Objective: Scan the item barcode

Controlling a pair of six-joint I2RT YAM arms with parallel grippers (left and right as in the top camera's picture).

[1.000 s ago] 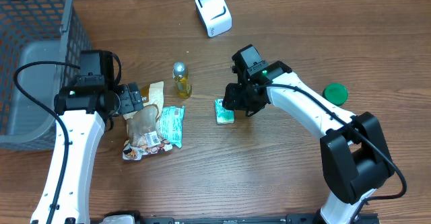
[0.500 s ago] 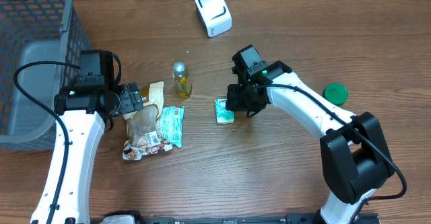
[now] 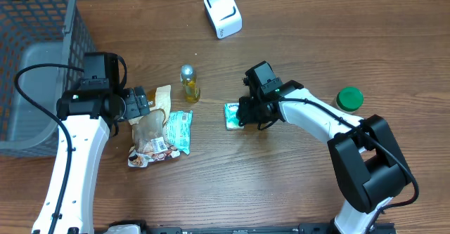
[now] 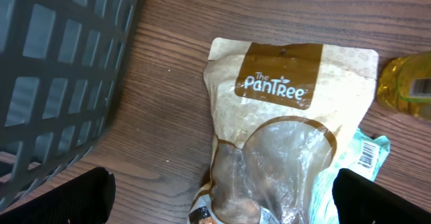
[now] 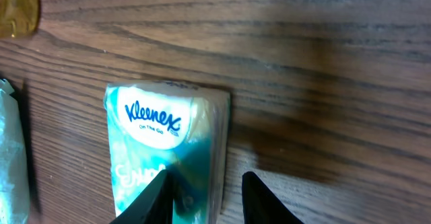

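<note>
The Kleenex tissue pack (image 3: 233, 116) lies flat on the wooden worktop (image 3: 281, 185) near the middle of the overhead frame, logo side up. The right hand (image 5: 207, 177) is down over it. In the right wrist view one finger (image 5: 151, 197) crosses the pack's face and the other sits over bare wood just beside its right edge. The jaws are fairly narrow, but the bottom of the frame cuts off both the fingers and the pack's lower end. I cannot tell whether the pack is clamped or only straddled. From overhead the hand's black body hides the pack's right side.

The left hand (image 3: 148, 104) stands wide open and holds nothing. Only its two dark tips show, in the bottom corners of the left wrist view, over a Pantree pouch (image 4: 289, 136) whose lower part is out of frame. A teal packet (image 3: 179, 130) lies partly under that pouch, a barcode showing at its corner. A small oil bottle (image 3: 188, 83) is clipped at the right edge of that view. The grey basket (image 3: 28, 65) fills the upper left.

The white scanner (image 3: 223, 13) sits at top centre, well apart from the pack. A green lid (image 3: 349, 98) lies at the right.
</note>
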